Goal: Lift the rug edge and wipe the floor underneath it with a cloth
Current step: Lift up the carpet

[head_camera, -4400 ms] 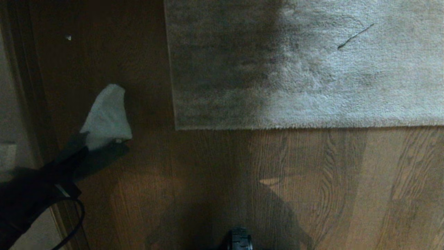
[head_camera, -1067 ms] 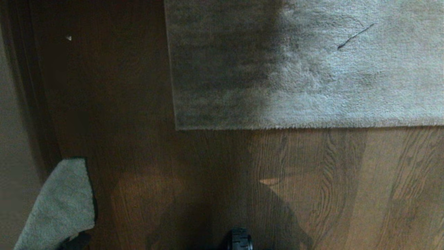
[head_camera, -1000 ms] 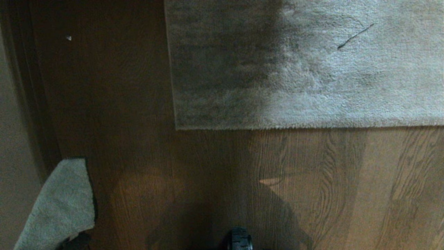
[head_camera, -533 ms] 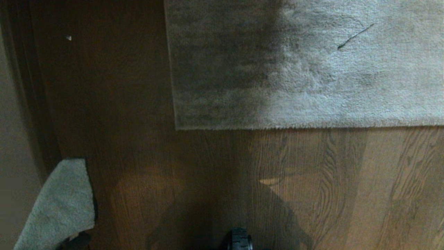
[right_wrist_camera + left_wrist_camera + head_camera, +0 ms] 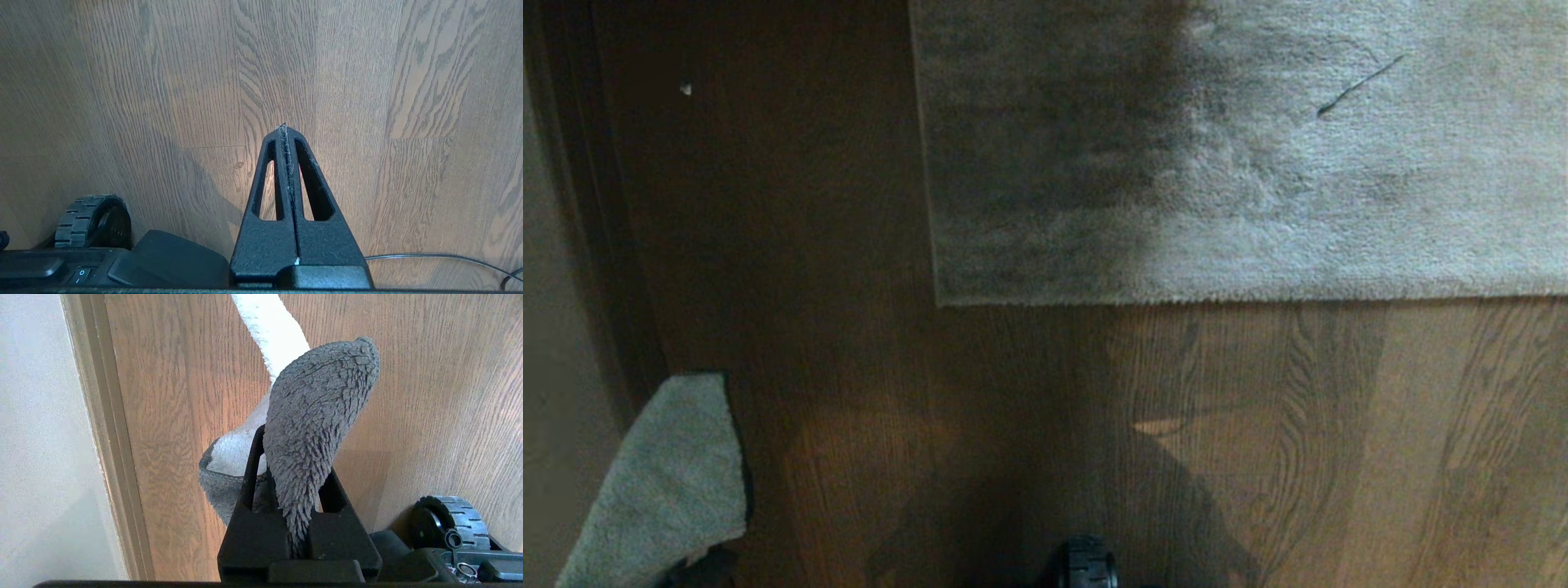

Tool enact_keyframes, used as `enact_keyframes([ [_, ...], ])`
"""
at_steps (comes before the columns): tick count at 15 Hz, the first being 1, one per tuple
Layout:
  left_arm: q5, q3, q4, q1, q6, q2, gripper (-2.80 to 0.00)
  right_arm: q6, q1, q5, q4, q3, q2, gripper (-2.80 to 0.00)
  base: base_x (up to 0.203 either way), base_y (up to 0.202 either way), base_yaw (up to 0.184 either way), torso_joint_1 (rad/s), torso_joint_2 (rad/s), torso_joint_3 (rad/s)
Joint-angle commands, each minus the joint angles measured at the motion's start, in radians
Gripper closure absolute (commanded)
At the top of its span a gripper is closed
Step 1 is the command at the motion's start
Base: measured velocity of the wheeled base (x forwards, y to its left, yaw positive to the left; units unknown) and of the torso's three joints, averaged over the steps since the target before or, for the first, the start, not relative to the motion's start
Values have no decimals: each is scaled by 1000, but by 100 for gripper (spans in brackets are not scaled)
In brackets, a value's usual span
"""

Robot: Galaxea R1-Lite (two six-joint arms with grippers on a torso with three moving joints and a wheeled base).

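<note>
The cloth [image 5: 662, 482] has been drawn back from beside the rug edge [image 5: 1176, 299] to the near left of the floor [image 5: 1258, 425], by the baseboard [image 5: 110, 437]. It is pinched in the left gripper [image 5: 292, 473], above the floor. The right gripper [image 5: 286, 134] is held closed, empty, over bare boards; the rug lies flat.

left gripper [image 5: 300, 486] w/ the cloth [image 5: 662, 490] has pulled back from mid-left of the head view, beside the rug edge [image 5: 1094, 300], to the bottom-left corner; arm now out of sight, cloth looks greyer, less bright.
</note>
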Motion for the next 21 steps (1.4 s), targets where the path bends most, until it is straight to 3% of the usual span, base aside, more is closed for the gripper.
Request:
enact_keyframes([
  [1,0,0,0,0,-1,0,0,-1,0,0,-1,0,0,0,0,0,0,0,0,0],
  [15,0,0,1,0,-1,0,0,-10,0,0,-1,0,0,0,0,0,0,0,0,0],
  [18,0,0,1,0,0,0,0,-100,0,27,-2,-8,0,0,0,0,0,0,0,0],
  [21,0,1,0,0,-1,0,0,-121,0,72,13,-85,52,0,0,0,0,0,0,0],
])
